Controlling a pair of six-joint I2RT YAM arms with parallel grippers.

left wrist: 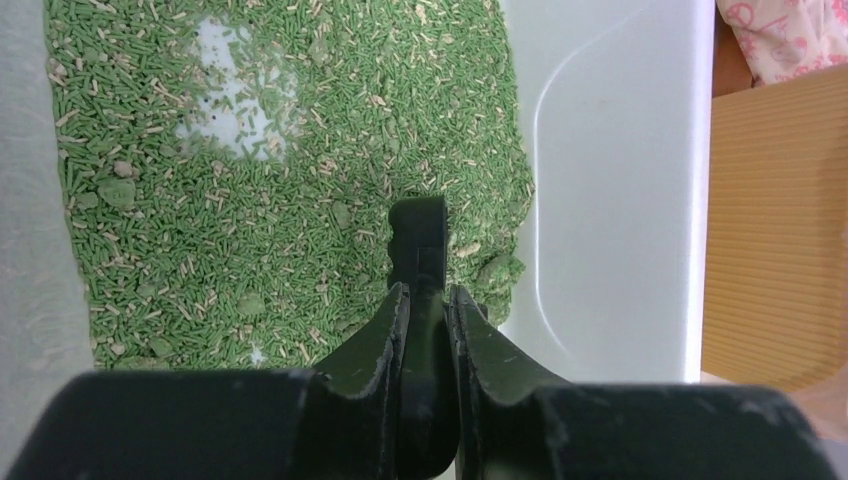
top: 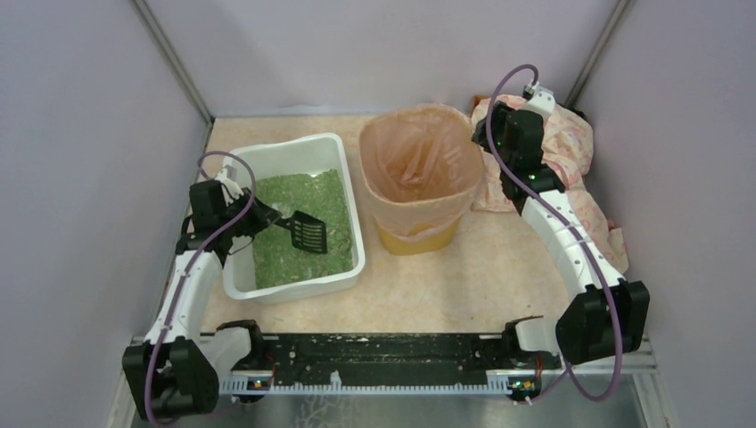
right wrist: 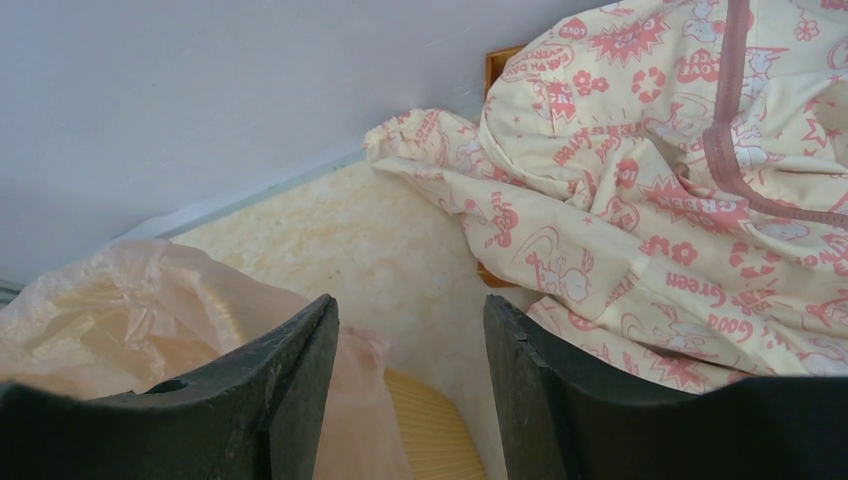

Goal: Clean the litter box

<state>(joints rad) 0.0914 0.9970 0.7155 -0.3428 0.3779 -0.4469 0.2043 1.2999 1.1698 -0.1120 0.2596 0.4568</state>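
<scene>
Your left end effector (left wrist: 428, 295) is clamped tight on the black handle of the scoop (top: 308, 232), with both fingers (left wrist: 385, 335) pressed against the handle's sides. From the top camera, the slotted scoop head sits over the middle of the green litter (top: 299, 192), pointing toward the right wall of the box. You cannot tell from these views whether the head rests on the litter or hangs just above it.

The white litter box (top: 294, 145) stands on the left half of the bench (top: 446, 285), just beside the bin (top: 419, 234). In the left wrist view, the litter has a bare patch (left wrist: 225, 90) where the white floor shows through. A few larger clumps (left wrist: 498, 270) lie near the box's right wall, close to the handle.

The bin is lined with a pale pink bag (top: 417, 169) and its mouth is open. Your right end effector (right wrist: 410, 310) is partly open with nothing between its fingers. It hovers at the far right edge of the bin, near a crumpled cream cloth (right wrist: 680, 200) with a pink print that lies in the back right corner.
</scene>
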